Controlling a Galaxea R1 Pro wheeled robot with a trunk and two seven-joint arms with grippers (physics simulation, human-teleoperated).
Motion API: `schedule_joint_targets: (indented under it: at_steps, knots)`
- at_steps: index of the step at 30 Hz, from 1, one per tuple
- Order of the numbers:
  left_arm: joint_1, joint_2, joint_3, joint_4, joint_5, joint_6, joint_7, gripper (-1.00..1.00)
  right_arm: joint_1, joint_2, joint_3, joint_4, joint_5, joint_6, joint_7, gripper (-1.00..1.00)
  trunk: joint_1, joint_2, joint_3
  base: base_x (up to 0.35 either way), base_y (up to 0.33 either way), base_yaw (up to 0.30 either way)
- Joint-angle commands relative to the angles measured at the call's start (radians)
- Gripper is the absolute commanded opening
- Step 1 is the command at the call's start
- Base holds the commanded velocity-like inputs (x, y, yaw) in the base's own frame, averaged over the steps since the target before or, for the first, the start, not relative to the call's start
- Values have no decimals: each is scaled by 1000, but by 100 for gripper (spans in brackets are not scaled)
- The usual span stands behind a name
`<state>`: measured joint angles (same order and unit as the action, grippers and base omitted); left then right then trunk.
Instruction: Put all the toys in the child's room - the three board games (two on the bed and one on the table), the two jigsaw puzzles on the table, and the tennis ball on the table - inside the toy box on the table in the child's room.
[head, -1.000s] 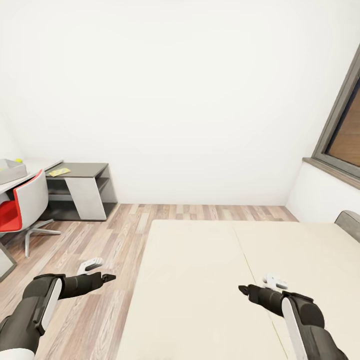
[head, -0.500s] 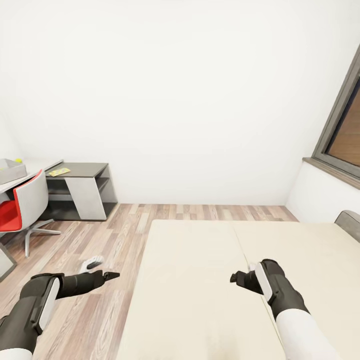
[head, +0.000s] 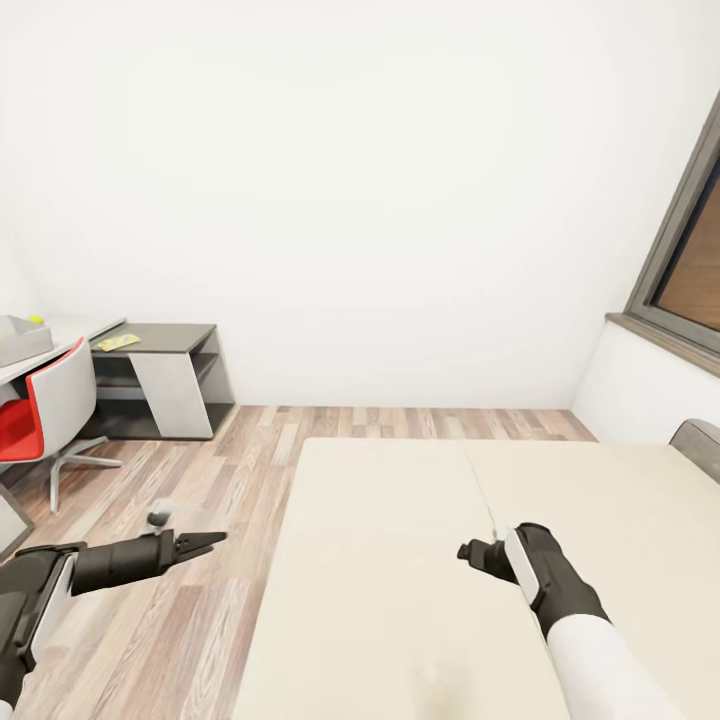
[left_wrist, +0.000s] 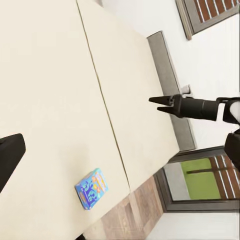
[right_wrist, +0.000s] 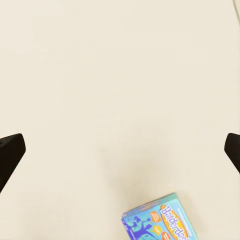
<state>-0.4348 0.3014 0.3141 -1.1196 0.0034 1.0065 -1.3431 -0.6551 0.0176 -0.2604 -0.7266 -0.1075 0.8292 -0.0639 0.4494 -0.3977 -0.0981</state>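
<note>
**Approach to a board game on the bed**

Board game (right_wrist: 159, 221), a thin light blue box with an orange logo and dark blue figures, lies flat on the beige mattress of the bed (head: 400, 560). In the right wrist view it sits below and between the two dark fingertips, which stand wide apart at the frame edges: the right claw (head: 473, 553) is spread and empty, and it hangs above the mattress, clear of the box. This posture suits a descent onto a flat item, since the jaws must straddle its short sides before closing.

The left wrist view shows the same box (left_wrist: 91, 188) near the mattress edge, beside the seam between the two mattress sections, with the right arm reaching over the bed beyond it. The left claw (head: 205, 545) is held out over the wood floor (head: 200, 620) beside the bed. Both dark fingertips show wide apart at the edges of its wrist view, so it is open. It carries nothing and appears parked clear of the working arm.

At the far left stands the bench (head: 60, 340) with a grey box (head: 22, 340), probably the toy box, and a red and grey chair (head: 40, 410). A yellow-patterned flat piece (head: 118, 343), likely a jigsaw puzzle, lies on the dark side unit. No grasp has been made yet.
</note>
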Motion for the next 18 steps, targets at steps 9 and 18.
schedule_joint_targets:
  at_steps: [9,18]
  knots:
    - [-1,3,-6,3,-1,9,-24,100,-1,-6,-2,38,-5,-1,-8,100,1,-2,-16,0,0,0]
    - [-1,5,-4,3,0,10,-29,100,-1,-9,0,165,-2,-68,-8,100,1,-2,-30,0,0,0]
